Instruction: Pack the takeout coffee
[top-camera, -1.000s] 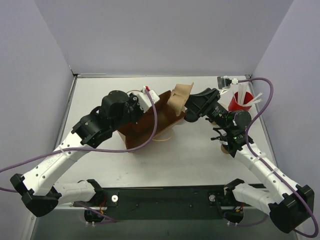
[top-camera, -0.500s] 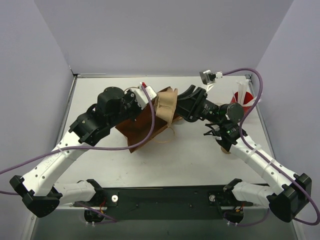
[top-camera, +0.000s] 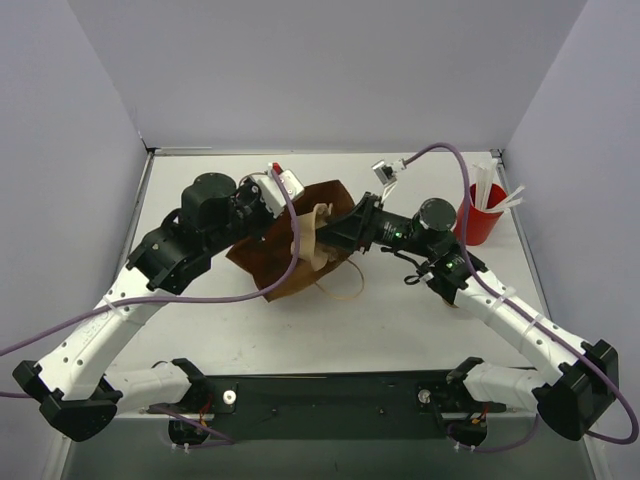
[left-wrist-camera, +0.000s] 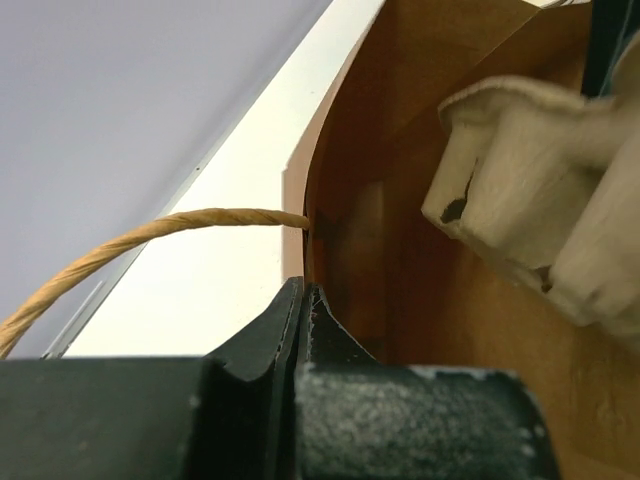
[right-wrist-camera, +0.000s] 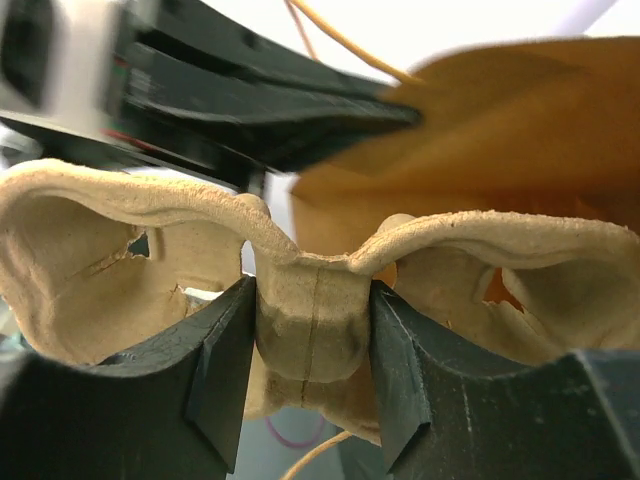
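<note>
A brown paper bag lies tilted at the table's middle, its mouth facing right. My left gripper is shut on the bag's rim, just under a twine handle. My right gripper is shut on the middle rib of a tan pulp cup carrier and holds it inside the bag's mouth. The carrier also shows in the top view and in the left wrist view. The takeout coffee with its black lid is not visible in any view.
A red cup with white sticks stands at the right, beside the right arm. The bag's other twine handle lies on the table in front of the bag. Grey walls enclose the table on three sides.
My right gripper has carried the pulp carrier leftward, from beside the bag into its mouth. The left arm and the bag have shifted slightly left.
</note>
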